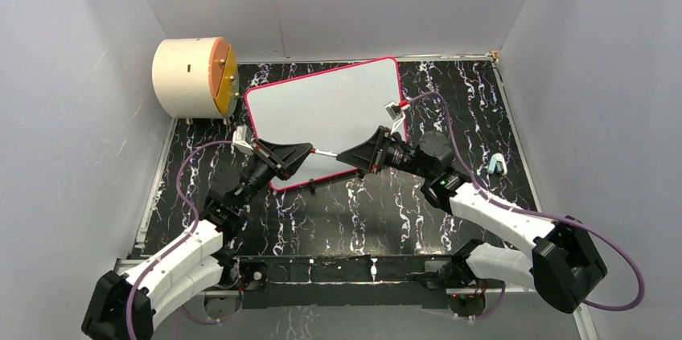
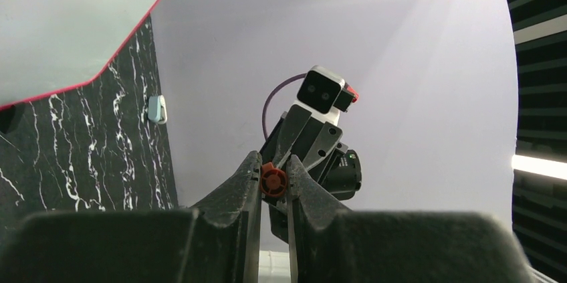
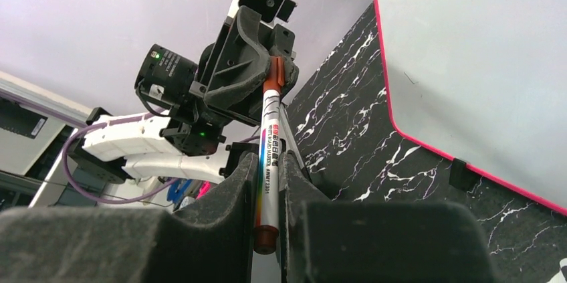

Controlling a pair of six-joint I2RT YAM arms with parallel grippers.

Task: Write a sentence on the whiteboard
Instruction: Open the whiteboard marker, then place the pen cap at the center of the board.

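- the whiteboard lies flat on the black marbled tabletop, toward the far middle. it is turned at an angle, and its thin pink-red rim runs all round it.
- its white face shows in a corner of each wrist view; a small black clip foot sits under the rim at one edge.
- a marker hangs level above the board's near edge, bridging the two arms.
- in the right wrist view the marker has a white barrel with printed text and a rainbow stripe, a dark red-brown butt end and a red-orange cap.
- the right tool is pressed together on the marker's barrel.
- the left tool is pressed together on the cap end, which shows as a round red end between its fingers.
- the two tools face each other tip to tip, just apart, with only the marker between them.
- a cream cylinder with an orange face lies on its side just beside the board's far left corner.
- a small pale blue object rests on the tabletop to the right, well apart from the board.
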